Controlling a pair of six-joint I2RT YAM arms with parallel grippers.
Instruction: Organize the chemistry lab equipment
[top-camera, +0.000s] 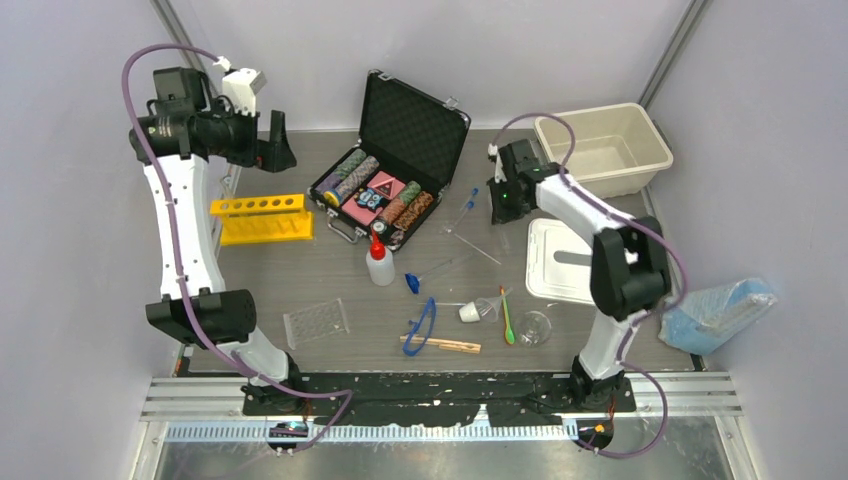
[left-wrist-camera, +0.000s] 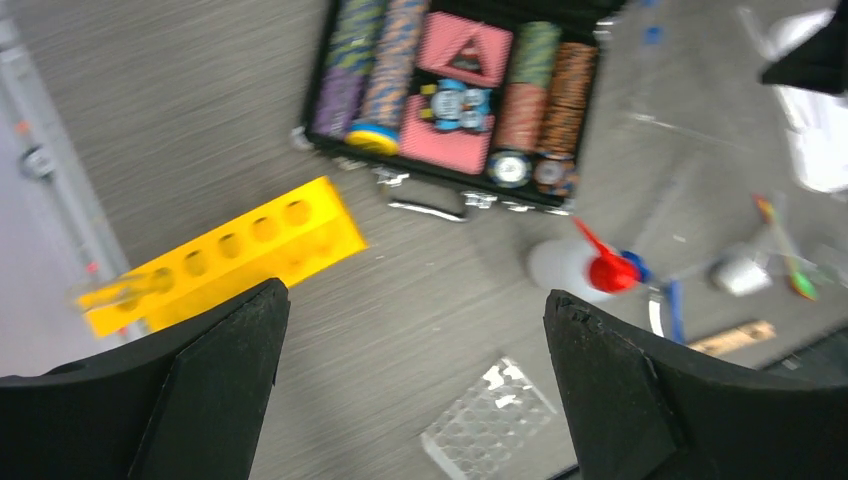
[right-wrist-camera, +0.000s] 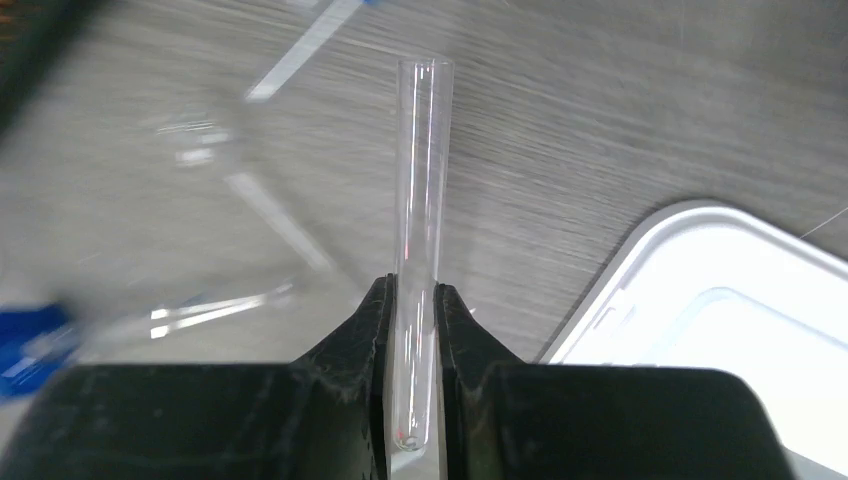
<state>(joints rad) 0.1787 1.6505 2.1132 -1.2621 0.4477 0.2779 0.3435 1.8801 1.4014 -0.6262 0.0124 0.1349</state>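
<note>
Several small items, the blue tweezers (top-camera: 422, 325), wooden clamp (top-camera: 441, 345) and green spatula (top-camera: 507, 318), lie loose near the front edge. Mid-table, the right gripper (right-wrist-camera: 412, 295) pinches an uncapped clear tube (right-wrist-camera: 422, 170) by its closed end. Farther left, the left gripper (left-wrist-camera: 415, 300) hangs wide open and empty above the yellow tube rack (top-camera: 259, 218). The next move is probably passing the tube to the left gripper.

Left wrist view all smeary. yellow tube rack (left-wrist-camera: 235, 250): left end just blur. clear tube rack (left-wrist-camera: 490, 420) cropped by bottom edge. wooden clamp (left-wrist-camera: 737, 336): one end slips behind left gripper (left-wrist-camera: 415, 290) finger. funnel (left-wrist-camera: 740, 275), green spatula (left-wrist-camera: 790, 268) just blobs. poker chip case (left-wrist-camera: 455, 110) lid cropped at top.

Right wrist view: loose tubes (right-wrist-camera: 270, 215) streaked, blue cap (right-wrist-camera: 25, 345) cropped at left edge, white lid (right-wrist-camera: 720, 330) runs off right.

Overhead: right gripper (right-wrist-camera: 415, 290) fingertips tucked under wrist, clear tube (right-wrist-camera: 420, 180) in them too thin to spot.
</note>
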